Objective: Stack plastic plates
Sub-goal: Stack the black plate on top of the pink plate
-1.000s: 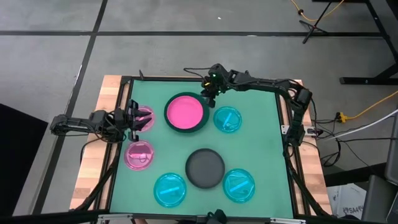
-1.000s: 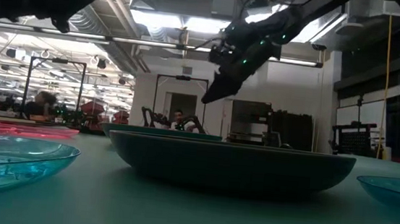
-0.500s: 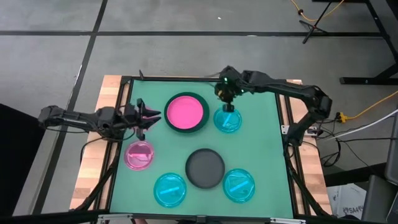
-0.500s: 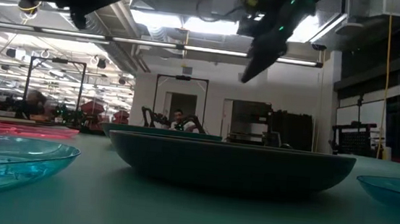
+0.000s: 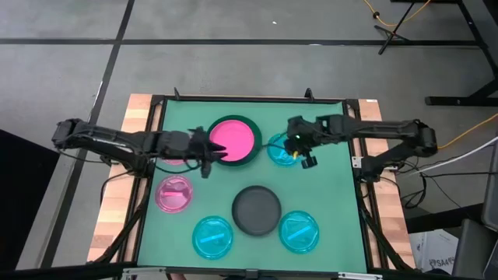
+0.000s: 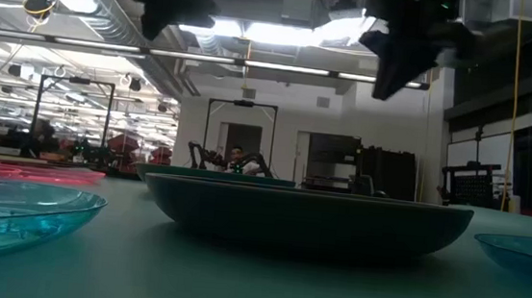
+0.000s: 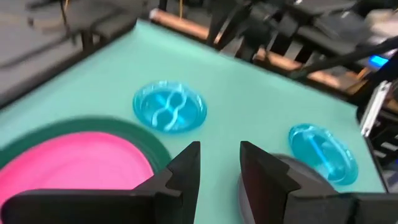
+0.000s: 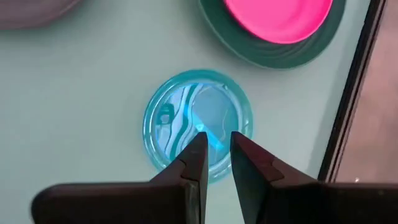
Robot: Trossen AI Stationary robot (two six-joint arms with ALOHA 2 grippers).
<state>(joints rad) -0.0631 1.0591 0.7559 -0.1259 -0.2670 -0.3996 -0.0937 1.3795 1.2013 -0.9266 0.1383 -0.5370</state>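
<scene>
Green table (image 5: 327, 194) — pink, cyan, grey plates (image 5: 257, 210) scattered; wooden edges.

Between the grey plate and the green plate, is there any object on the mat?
No. In the high view the mat between the grey plate and the green plate is bare; the left gripper only hangs near the green plate's edge.

A green mat (image 5: 327, 198) is being carried by the table, framed by a black rail (image 5: 249, 98), with bare wooden boards (image 5: 117, 210) being left exposed along the table's left and right edges. Beyond the right edge, a yellow cable (image 5: 459, 136) is being trailed across the grey floor (image 5: 233, 66). Across the table's far edge, ceiling light strips (image 6: 257, 31) are being shown in the room behind.
</scene>
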